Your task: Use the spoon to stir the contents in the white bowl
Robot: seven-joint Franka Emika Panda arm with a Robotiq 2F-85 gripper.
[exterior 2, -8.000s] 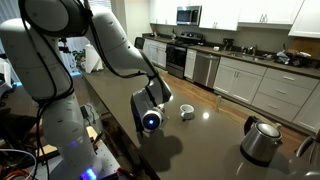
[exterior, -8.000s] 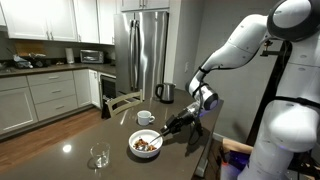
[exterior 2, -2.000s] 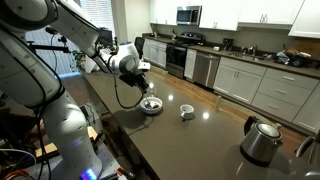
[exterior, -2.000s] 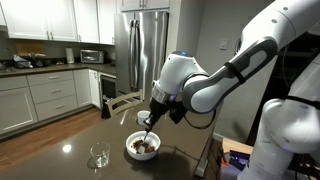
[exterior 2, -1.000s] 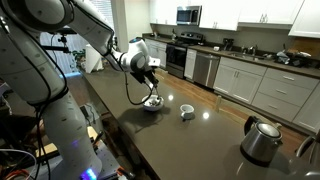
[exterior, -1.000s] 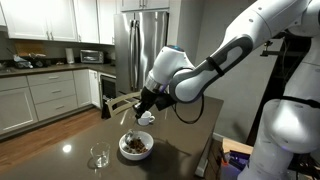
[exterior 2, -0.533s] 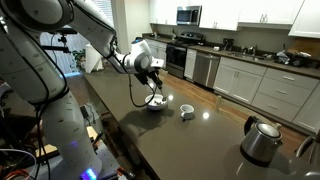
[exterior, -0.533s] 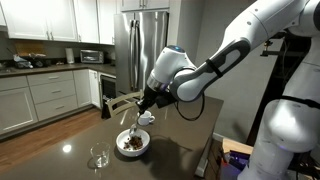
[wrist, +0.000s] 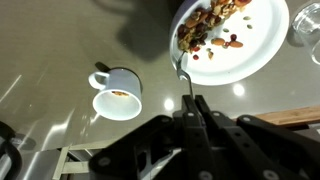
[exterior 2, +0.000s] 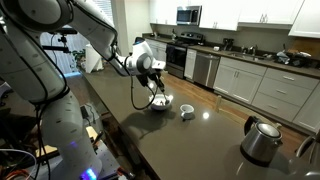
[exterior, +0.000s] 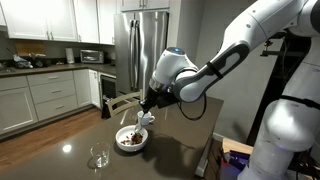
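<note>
My pincer (wrist: 192, 112) grips the spoon (wrist: 184, 75) narrowly, tip at the rim of the white bowl (wrist: 255, 55), near the cup (wrist: 118, 95) on the desk (wrist: 50, 40). I should trace small, shallow circles through the contents (wrist: 205, 25), spilling nothing.

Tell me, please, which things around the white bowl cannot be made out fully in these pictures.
Wrist view: the top edge cuts off part of the white bowl.
Wrist view: the right edge cuts the glass.
Wrist view: the handle end of the spoon vanishes inside the gripper; both exterior views show it too small to make out.
Both exterior views: the contents are only a brown blur.
</note>
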